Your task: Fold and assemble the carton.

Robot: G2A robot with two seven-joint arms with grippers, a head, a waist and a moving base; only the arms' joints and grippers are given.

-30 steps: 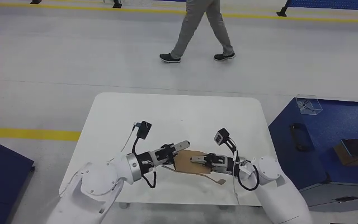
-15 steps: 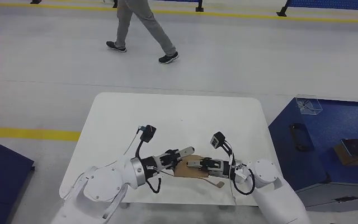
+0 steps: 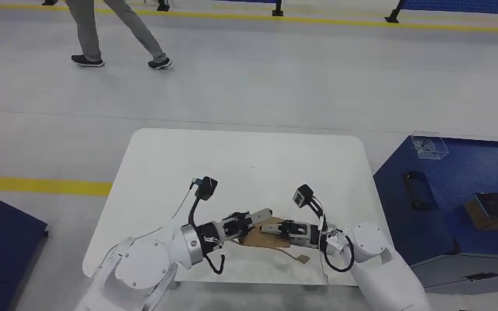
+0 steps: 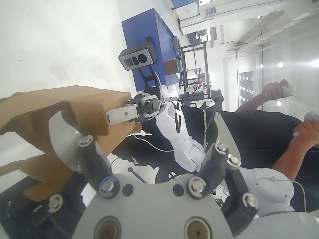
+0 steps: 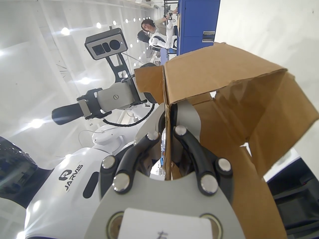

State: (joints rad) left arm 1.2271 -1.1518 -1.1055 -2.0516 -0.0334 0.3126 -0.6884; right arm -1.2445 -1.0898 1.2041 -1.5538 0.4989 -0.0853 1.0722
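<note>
**Top view, table's near edge: carton (image 3: pixel 268 235) half open, one gripper on, one off**

And there's the carton at the near edge of the table (image 3: pixel 233 163), about midway along that edge, with an arm on either side of it. Whether it sits on the table or hangs just above it, I cannot tell. The right gripper (image 5: pixel 170 118) has it: fingers (image 5: pixel 187 115) pressed together on a bare panel edge, the cardboard running straight up between them, right beside a corner crease. The left gripper (image 4: pixel 143 135) is another story. Its fingers are spread wide with nothing between them, and one lies just beside a brown wall, contact too close to call. The carton is sprung only partly open, its walls skewed rather than square and its flaps loose.

By the look of it this is light, thin corrugated board, stiff across each panel, hinging only at the scored creases, floppy at the flap ends. Squeeze hard and it should dent. The surface looks matt, so slipping seems unlikely. The best hold, I'd judge, is a panel edge close to a crease, as the right gripper has. The left would do well to take the opposite wall near its corner, not a flap tip, so that a push squares the carton instead of bending board.
</note>
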